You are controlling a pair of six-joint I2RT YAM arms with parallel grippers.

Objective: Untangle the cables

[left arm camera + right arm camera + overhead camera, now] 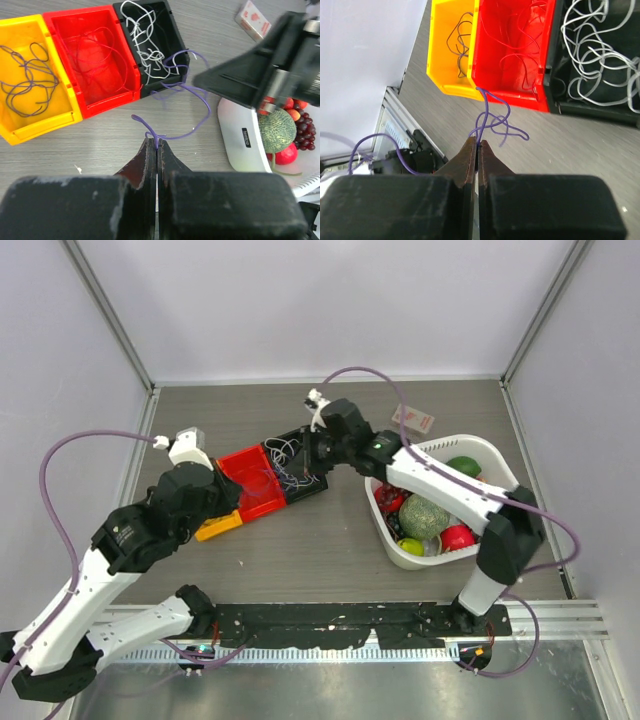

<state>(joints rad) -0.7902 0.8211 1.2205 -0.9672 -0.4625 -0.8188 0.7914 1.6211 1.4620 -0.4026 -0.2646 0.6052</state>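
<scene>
A thin purple cable (192, 95) hangs in loose loops between my two grippers, above the bins. My left gripper (157, 142) is shut on one end; in the top view it (222, 502) is by the yellow and red bins. My right gripper (478, 142) is shut on another part of the purple cable (495, 120); in the top view it (316, 462) is over the black bin. White cables (147, 45) lie in the black bin, red cables (95, 50) in the red bin, dark purple cables (27, 75) in the yellow bin.
The yellow bin (218, 526), red bin (255, 480) and black bin (300, 480) stand in a slanted row mid-table. A white basket (400, 545) of toy fruit stands at the right. A small card box (412, 420) lies behind it.
</scene>
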